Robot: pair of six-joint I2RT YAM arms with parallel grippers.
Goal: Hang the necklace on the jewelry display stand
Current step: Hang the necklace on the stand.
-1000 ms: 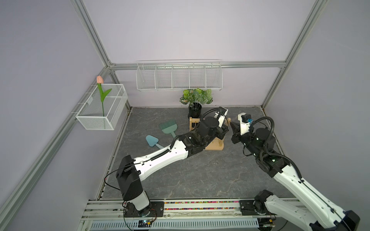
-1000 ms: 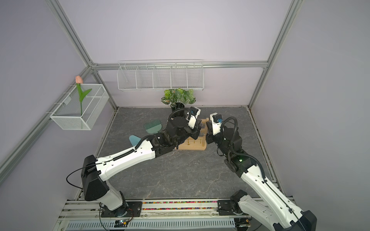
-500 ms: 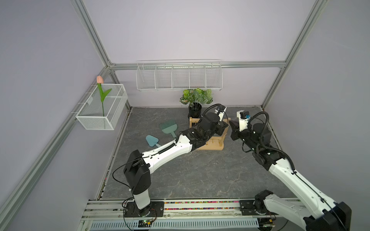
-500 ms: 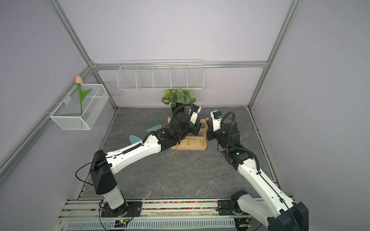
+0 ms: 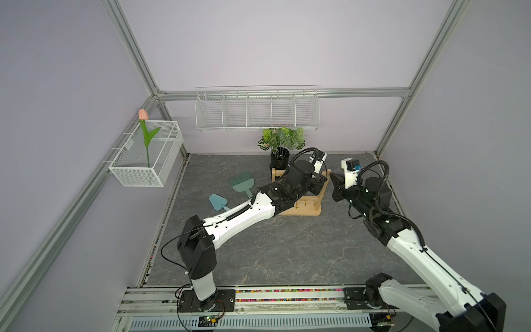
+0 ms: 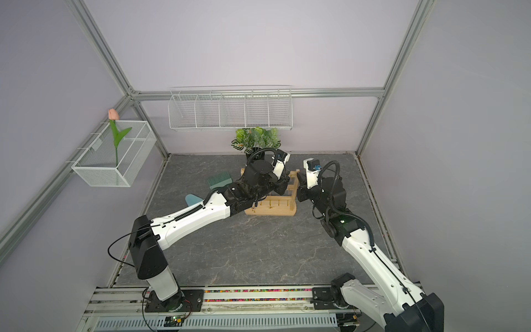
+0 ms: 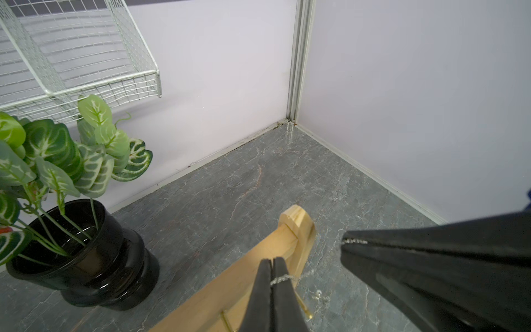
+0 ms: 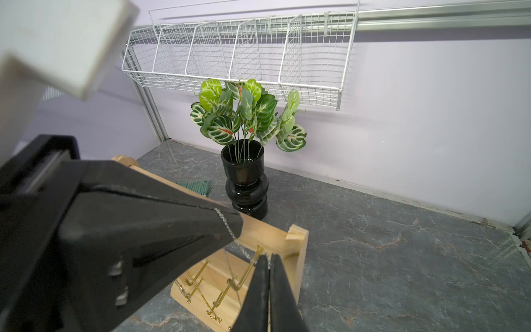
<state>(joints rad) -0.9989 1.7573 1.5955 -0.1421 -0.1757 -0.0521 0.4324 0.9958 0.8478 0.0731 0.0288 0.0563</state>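
We see a grey marbled tabletop (image 5: 258,253) boxed in by plain lilac walls (image 5: 258,43) on an aluminium frame (image 5: 138,54). On the back wall hangs a white wire basket with dividers (image 5: 257,110). A white mesh basket (image 5: 135,176) on the side wall holds a pink artificial tulip (image 5: 143,115).

Just beyond the left gripper (image 7: 271,263) stands a leafy artificial plant in a black vase (image 7: 86,253). A teal plastic brush (image 5: 242,184) and a teal plastic trowel (image 5: 217,201) lie well apart from that gripper, beside the left arm. The light wooden jewelry display stand (image 6: 275,212) sits directly beneath both grippers, and in both top views the left arm's wrist hides much of it.

The left gripper and the right gripper (image 8: 269,258) are each pressed together on the thin silver chain necklace (image 7: 284,277), which stretches between them above the stand's top crossbar. The chain seems to cross a gold hook (image 8: 256,256) just beside the right gripper, though we cannot tell whether it rests there.

Compared with a second ago, both arms reach further toward the back wall, while the stand has not moved.
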